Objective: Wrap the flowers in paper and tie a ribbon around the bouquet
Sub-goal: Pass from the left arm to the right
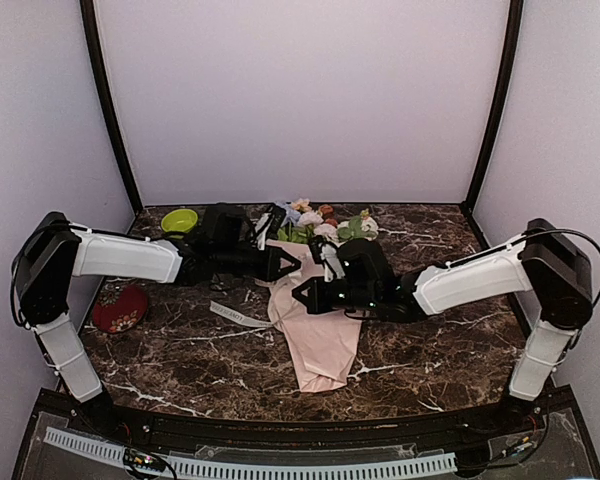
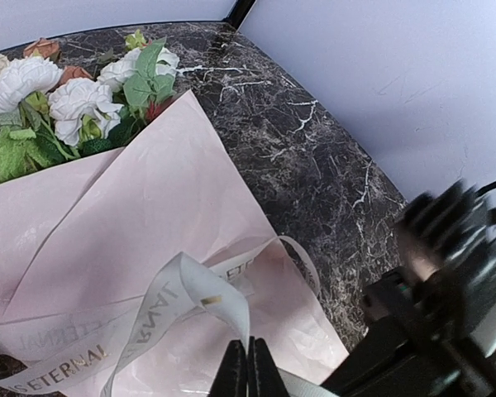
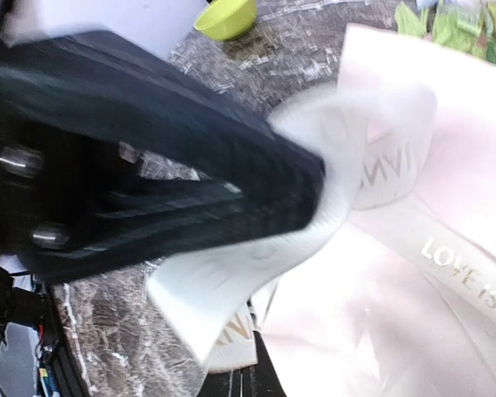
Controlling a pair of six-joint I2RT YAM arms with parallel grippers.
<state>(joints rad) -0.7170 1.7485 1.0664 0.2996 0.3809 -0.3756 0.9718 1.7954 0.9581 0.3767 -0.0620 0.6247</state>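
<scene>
Starting nearest us, we see the bouquet lying in the middle of the table, the narrow tip of its pink paper pointing toward the near edge. Over the cone's middle our right fingers are pressed together on the ribbon. Just beyond, our left fingers are closed too, pinching a loop of it, and its loose tail lies on the table to the left. Farther back the flowers spill from the wide end. A green bowl sits far left, apart from them.
</scene>
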